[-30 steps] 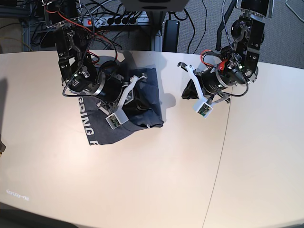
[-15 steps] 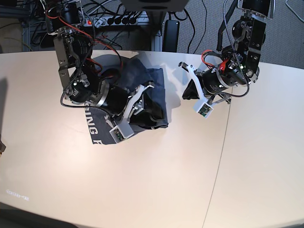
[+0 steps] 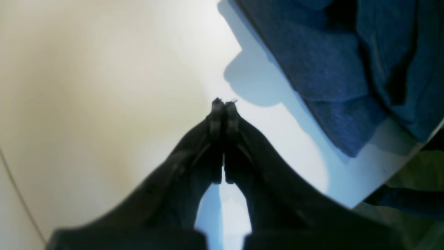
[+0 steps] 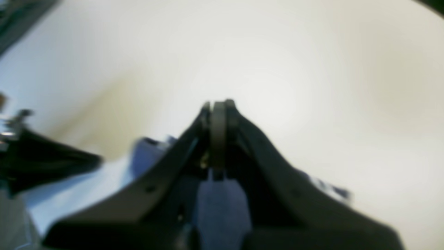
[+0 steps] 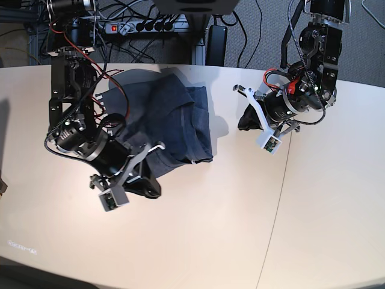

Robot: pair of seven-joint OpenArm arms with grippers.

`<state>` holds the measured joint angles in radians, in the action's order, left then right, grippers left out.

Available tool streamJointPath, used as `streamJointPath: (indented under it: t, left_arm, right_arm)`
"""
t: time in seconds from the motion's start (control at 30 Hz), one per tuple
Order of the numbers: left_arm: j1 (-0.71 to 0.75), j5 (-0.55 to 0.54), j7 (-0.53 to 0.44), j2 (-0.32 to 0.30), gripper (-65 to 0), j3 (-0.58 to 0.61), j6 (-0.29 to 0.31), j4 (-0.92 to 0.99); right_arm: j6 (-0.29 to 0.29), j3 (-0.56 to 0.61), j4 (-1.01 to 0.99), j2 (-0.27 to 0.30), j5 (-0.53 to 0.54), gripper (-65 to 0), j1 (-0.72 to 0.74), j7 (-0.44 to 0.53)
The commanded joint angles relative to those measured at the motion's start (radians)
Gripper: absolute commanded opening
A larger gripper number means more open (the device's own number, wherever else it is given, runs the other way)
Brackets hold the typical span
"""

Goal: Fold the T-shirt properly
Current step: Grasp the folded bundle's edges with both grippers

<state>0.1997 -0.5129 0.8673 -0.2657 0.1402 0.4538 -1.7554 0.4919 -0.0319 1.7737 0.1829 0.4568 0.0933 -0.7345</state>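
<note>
The dark grey T-shirt [image 5: 177, 117] lies bunched in loose folds at the back of the table, and no lettering shows. My right gripper [image 5: 150, 186] sits at the shirt's front-left edge, high over the table. In the right wrist view its fingers [image 4: 218, 104] are shut, with the tips over bare table and blue-grey cloth [image 4: 218, 208] under their base. I see no cloth clearly pinched. My left gripper [image 5: 243, 122] hangs to the right of the shirt, apart from it. In the left wrist view it is shut and empty [image 3: 223, 102], with the shirt [image 3: 322, 69] beyond it.
A power strip [image 5: 144, 25] and cables lie on the floor behind the table's far edge. A seam [image 5: 281, 180] runs down the beige tabletop on the right. The table's edge [image 3: 399, 166] shows close behind the shirt in the left wrist view.
My right arm swung from on top of the shirt up to the front left. The shirt's white lettering no longer shows and the cloth is bunched further back. The left arm shifted slightly right.
</note>
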Motion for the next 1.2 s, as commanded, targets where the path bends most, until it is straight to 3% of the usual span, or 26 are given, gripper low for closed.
streamJointPath:
  t: [0.0, 0.13, 0.23, 0.33, 0.5, 0.67, 0.8, 0.9, 1.03, 1.17]
  left_arm:
    - [-0.011, -0.024, -0.017, -0.003, -65.0, -0.004, 0.003, -0.026]
    - [-0.003, -0.074, -0.018, -0.002, -65.0, -0.003, 0.013, -0.061]
    - [0.020, -0.106, -0.021, 0.002, -65.0, 0.012, 0.099, -0.122]
    - [0.042, -0.121, -0.034, 0.003, -65.0, 0.066, 0.104, -0.174]
    - [0.051, -0.097, -0.033, 0.043, -65.0, 0.210, 0.105, -0.203]
    - [0.053, -0.048, -0.041, 0.103, -65.0, 0.338, 0.105, -0.203]
    - [0.053, 0.002, -0.055, 0.151, -65.0, 0.411, 0.106, -0.203]
    - [0.052, 0.055, -0.080, 0.180, -65.0, 0.443, 0.107, -0.201]
    - [0.052, 0.088, -0.101, 0.206, -65.0, 0.444, 0.107, -0.189]
    - [0.046, 0.095, -0.113, 0.208, -65.0, 0.443, 0.107, -0.145]
  right_arm:
    - [0.057, -0.020, 0.008, 0.005, -0.002, -65.0, 0.005, 0.024]
    - [0.058, -0.038, -0.052, 0.005, -0.064, -65.0, -0.042, 0.079]
    - [0.057, -0.037, -0.163, 0.006, -0.119, -65.0, -0.055, 0.166]
    - [0.057, -0.037, -0.266, 0.017, -0.135, -65.0, -0.049, 0.216]
    - [0.057, -0.037, -0.301, 0.037, -0.106, -65.0, -0.035, 0.214]
    - [0.057, -0.037, -0.216, 0.050, -0.029, -65.0, -0.034, 0.198]
    - [0.057, -0.039, -0.151, 0.052, -0.031, -65.0, -0.033, 0.157]
    - [0.057, -0.040, -0.150, 0.067, -0.051, -65.0, -0.028, 0.159]
    - [0.055, -0.040, -0.151, 0.099, -0.154, -65.0, 0.000, 0.163]
    - [0.054, -0.040, -0.190, 0.150, -0.157, -65.0, 0.067, 0.163]
